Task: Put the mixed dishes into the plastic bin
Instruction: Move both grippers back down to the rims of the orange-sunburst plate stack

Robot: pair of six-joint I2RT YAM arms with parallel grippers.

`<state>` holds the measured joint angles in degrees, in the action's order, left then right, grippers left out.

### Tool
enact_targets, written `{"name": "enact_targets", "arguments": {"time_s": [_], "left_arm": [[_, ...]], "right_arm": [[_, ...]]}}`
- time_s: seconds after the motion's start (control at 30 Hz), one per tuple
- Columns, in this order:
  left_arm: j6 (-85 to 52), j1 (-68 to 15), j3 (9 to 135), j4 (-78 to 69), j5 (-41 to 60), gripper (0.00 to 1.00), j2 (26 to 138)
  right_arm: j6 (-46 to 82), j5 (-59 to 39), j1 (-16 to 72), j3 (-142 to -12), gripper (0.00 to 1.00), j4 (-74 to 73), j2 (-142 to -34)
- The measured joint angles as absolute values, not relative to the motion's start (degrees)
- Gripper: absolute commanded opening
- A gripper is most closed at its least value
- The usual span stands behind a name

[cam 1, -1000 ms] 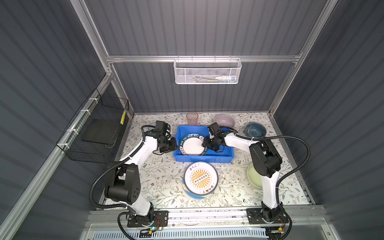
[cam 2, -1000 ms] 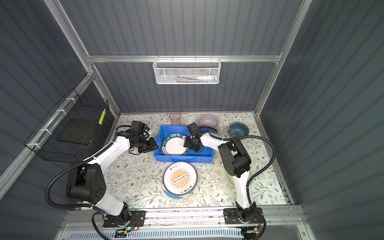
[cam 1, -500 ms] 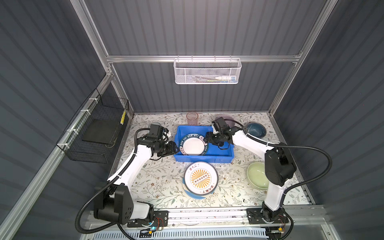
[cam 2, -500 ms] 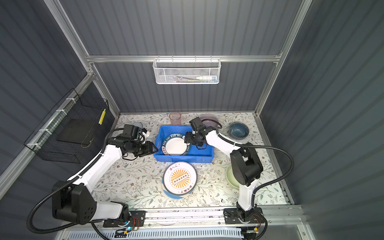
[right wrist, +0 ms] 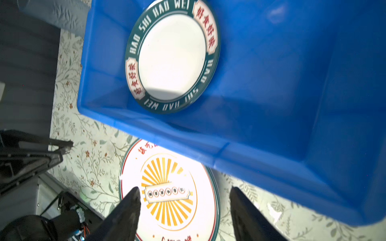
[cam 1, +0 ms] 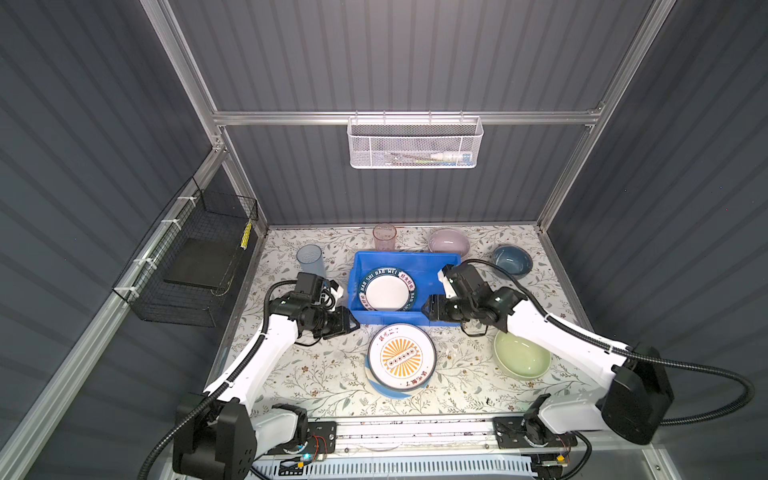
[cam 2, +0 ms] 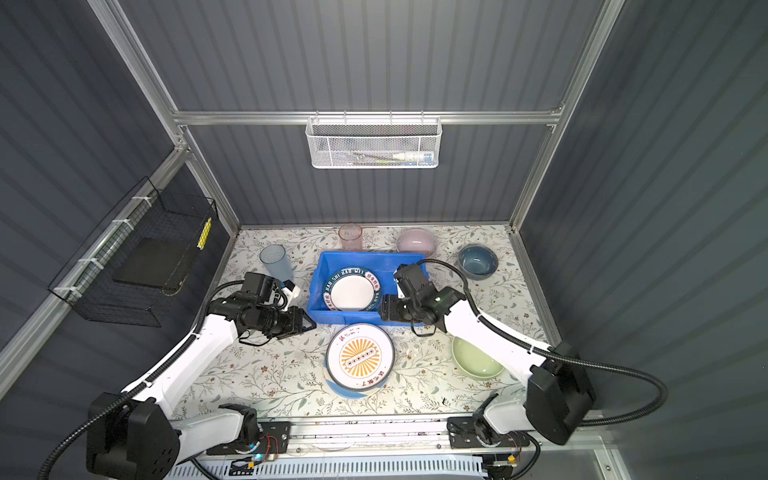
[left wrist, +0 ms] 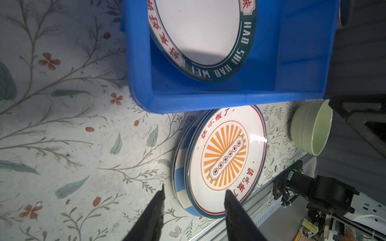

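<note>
Both arms have drawn back from the bin (cam 1: 422, 272); left hand (cam 1: 351, 324) and right hand (cam 1: 426, 311) hang part-open, empty (sunburst plate (cam 1: 402, 358) near).

Three plates (cam 1: 387, 293) seen, three bowls (cam 1: 521, 356), two tumblers (cam 1: 309, 259), one bin (cam 1: 430, 272).

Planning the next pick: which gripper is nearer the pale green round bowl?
Right. The right gripper is at the blue plastic bin's front right corner, close to the pale green bowl; the left gripper is off the bin's front left corner.
</note>
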<state>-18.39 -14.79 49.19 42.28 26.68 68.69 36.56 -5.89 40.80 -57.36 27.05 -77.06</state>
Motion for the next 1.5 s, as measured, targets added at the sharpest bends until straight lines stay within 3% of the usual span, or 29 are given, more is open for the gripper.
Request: {"name": "enact_targets", "arguments": {"time_s": [0.43,0.9,1.5], "left_arm": [[-24.8,-27.5,44.8,37.2,17.3,0.39,72.8],[-26.2,-30.0,40.6,31.9,18.5,0.31,73.8],[-26.2,-30.3,38.8,29.0,21.0,0.17,76.8]], "right_arm": [[45.2,-2.9,47.9,-38.5,0.52,24.4,-65.0],[51.3,-4.1,49.8,-34.0,0.4,15.1,-70.0],[54.3,-6.0,50.0,-31.5,0.33,8.1,-72.1]]}}
